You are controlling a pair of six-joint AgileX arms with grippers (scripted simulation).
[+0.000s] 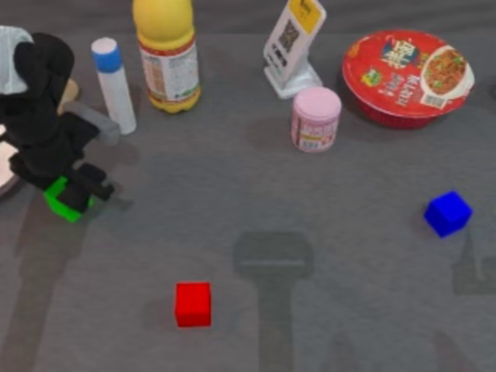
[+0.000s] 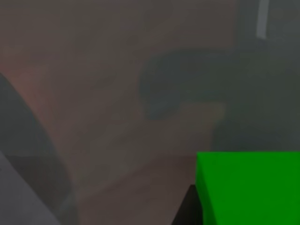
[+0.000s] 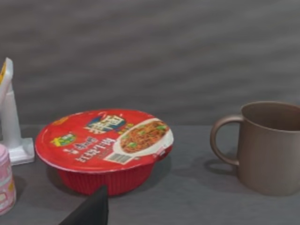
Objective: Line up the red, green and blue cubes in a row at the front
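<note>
At the table's left, the green cube (image 1: 65,201) sits between the black fingers of my left gripper (image 1: 75,192), which is shut on it. In the left wrist view the green cube (image 2: 248,187) fills the near corner, with one dark finger (image 2: 188,211) pressed against its side. The red cube (image 1: 193,303) lies at the front, left of centre. Toward the right edge rests the blue cube (image 1: 447,213). My right gripper (image 3: 136,220) is outside the top view; one dark finger (image 3: 93,210) shows in the right wrist view, open, holding nothing.
Along the back stand a white-and-blue tube (image 1: 114,84), a yellow bottle (image 1: 166,54), a QR-code stand (image 1: 292,45), a pink cup (image 1: 315,118) and a red noodle bowl (image 1: 408,74). A brown mug (image 3: 268,146) stands beside the noodle bowl (image 3: 105,147).
</note>
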